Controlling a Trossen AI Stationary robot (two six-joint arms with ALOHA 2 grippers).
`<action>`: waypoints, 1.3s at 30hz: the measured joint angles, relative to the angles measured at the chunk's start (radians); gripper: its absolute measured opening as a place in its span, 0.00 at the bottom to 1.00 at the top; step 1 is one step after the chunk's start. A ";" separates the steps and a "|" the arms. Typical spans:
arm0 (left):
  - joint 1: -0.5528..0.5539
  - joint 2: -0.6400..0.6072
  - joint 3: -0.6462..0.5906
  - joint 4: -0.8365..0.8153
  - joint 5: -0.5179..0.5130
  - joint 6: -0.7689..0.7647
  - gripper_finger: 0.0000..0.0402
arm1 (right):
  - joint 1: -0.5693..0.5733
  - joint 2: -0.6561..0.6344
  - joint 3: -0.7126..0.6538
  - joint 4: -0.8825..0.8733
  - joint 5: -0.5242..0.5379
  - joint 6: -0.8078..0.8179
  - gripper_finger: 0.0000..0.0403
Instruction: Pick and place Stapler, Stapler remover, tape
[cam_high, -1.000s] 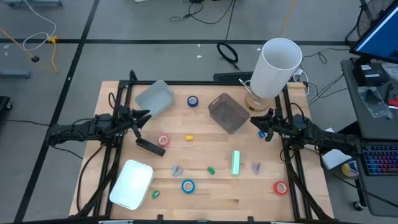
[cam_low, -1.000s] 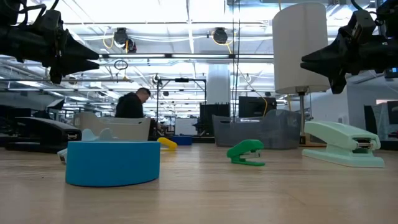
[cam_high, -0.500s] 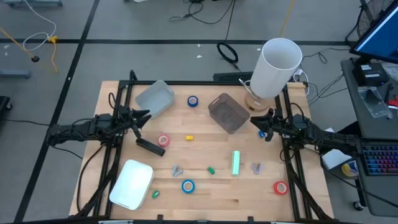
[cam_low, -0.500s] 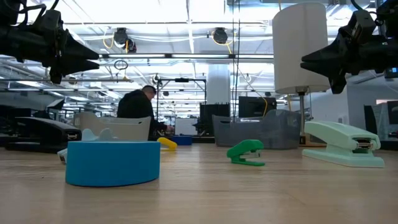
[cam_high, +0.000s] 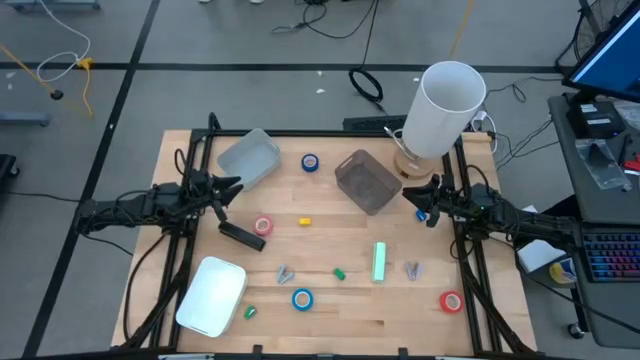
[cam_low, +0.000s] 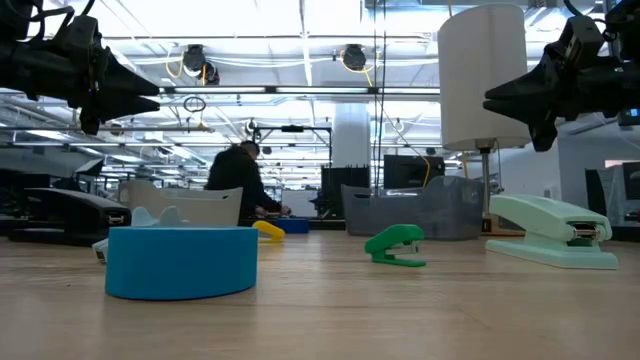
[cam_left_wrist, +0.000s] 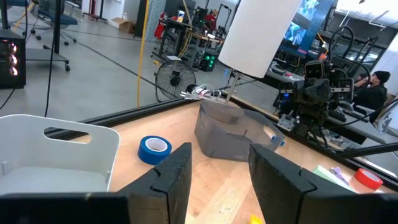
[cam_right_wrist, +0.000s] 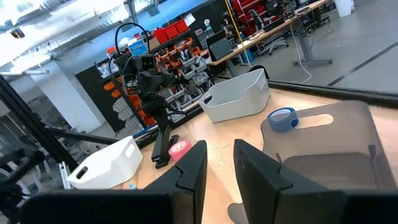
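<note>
High view: the left gripper (cam_high: 228, 187) hovers over the table's left edge, fingers slightly parted and empty; the right gripper (cam_high: 413, 197) hovers at the right edge beside the dark translucent bin (cam_high: 366, 181), fingers also parted and empty. On the wooden table (cam_high: 330, 232) lie a black stapler (cam_high: 242, 235) just below the left gripper, a pale green stapler (cam_high: 380, 261) right of centre, a pink tape roll (cam_high: 263, 226) touching the black stapler's end, a blue tape roll (cam_high: 310, 162) between the pale grey bin (cam_high: 249, 158) and the dark bin, a second blue tape roll (cam_high: 302, 298) near the front edge, and a red tape roll (cam_high: 450, 300) at the front right. Two small grey staple removers (cam_high: 286, 272) sit near the front, one on each side of the green stapler. Low view: a blue roll (cam_low: 180, 261) stands nearest, the green stapler (cam_low: 552, 232) at right. Left wrist view: the fingers (cam_left_wrist: 176, 175) stand apart with nothing between them. Right wrist view: the fingers (cam_right_wrist: 193, 163) stand apart likewise.
</note>
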 joint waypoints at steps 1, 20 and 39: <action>0.000 0.000 0.000 0.000 0.000 0.000 0.40 | 0.000 0.000 0.000 0.000 0.000 0.029 0.19; 0.000 0.000 0.000 0.038 0.000 -0.025 0.40 | 0.000 0.000 0.000 0.043 0.053 0.037 0.19; -0.006 0.107 0.085 0.240 0.195 -0.109 0.40 | 0.000 0.000 0.000 0.036 0.167 0.038 0.19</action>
